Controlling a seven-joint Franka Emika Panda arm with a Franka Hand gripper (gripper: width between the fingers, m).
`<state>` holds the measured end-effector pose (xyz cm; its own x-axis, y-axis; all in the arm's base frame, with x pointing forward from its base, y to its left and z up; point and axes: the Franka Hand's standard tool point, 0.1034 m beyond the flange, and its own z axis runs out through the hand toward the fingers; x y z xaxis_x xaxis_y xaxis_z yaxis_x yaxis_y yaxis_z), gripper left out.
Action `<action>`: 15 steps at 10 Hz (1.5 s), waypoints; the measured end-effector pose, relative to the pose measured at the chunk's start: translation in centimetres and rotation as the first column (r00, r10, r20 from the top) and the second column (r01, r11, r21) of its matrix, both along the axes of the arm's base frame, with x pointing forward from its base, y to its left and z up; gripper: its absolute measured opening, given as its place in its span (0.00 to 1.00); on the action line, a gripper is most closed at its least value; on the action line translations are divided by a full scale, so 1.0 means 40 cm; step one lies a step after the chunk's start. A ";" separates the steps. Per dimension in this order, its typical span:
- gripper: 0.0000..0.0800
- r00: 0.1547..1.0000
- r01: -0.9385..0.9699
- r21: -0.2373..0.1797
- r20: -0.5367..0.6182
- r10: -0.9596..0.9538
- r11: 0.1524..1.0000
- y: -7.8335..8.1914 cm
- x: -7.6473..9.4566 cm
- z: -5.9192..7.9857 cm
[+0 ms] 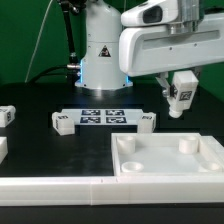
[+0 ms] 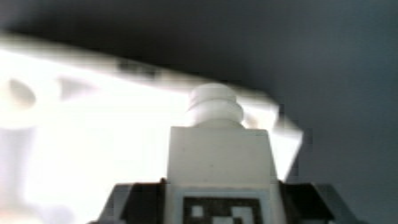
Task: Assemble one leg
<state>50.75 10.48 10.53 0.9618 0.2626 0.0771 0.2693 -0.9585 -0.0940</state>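
My gripper (image 1: 182, 88) is shut on a leg (image 1: 180, 97), a small white block with a black-and-white tag, held tilted in the air above the far right corner of the large white tray-like panel (image 1: 170, 170). In the wrist view the leg (image 2: 221, 150) stands between the dark fingers (image 2: 139, 203), its stepped peg end pointing away, with the blurred white panel (image 2: 71, 110) beneath it. The panel has round sockets (image 1: 187, 146) near its corners.
The marker board (image 1: 103, 117) lies mid-table. Two more white legs (image 1: 63, 122) (image 1: 147, 121) rest at its ends. Other white parts (image 1: 5, 115) sit at the exterior view's left edge. A white ledge (image 1: 50, 186) runs along the front.
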 end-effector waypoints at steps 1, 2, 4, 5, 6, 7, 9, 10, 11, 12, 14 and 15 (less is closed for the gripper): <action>0.36 1.000 0.002 0.006 0.003 -0.002 1.000 0.007 0.025 -0.007; 0.36 1.000 0.005 0.011 0.011 -0.005 1.000 0.013 0.053 0.001; 0.36 1.000 0.005 0.011 0.017 -0.005 1.000 0.013 0.054 -0.001; 0.36 0.998 0.009 0.013 0.054 -0.009 1.000 0.010 0.064 0.001; 0.36 0.999 0.009 0.013 0.054 -0.009 1.000 0.010 0.061 -0.001; 0.36 0.996 0.005 0.013 0.086 -0.006 1.000 0.007 0.072 0.003; 0.36 0.968 -0.020 0.004 0.251 0.018 1.000 -0.024 0.106 0.005; 0.36 0.966 -0.017 0.010 0.259 0.013 1.000 -0.021 0.139 0.007; 0.36 0.965 -0.017 0.017 0.263 0.012 1.000 -0.012 0.175 0.013; 0.36 0.963 -0.015 0.022 0.271 0.008 1.000 -0.009 0.201 0.012; 0.36 0.960 -0.010 0.034 0.280 0.000 0.999 0.005 0.247 -0.005; 0.36 0.959 -0.011 0.038 0.285 0.000 0.999 0.012 0.259 -0.017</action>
<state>61.11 10.97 9.86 0.8972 0.2590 0.3577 0.2953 -0.9541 -0.0497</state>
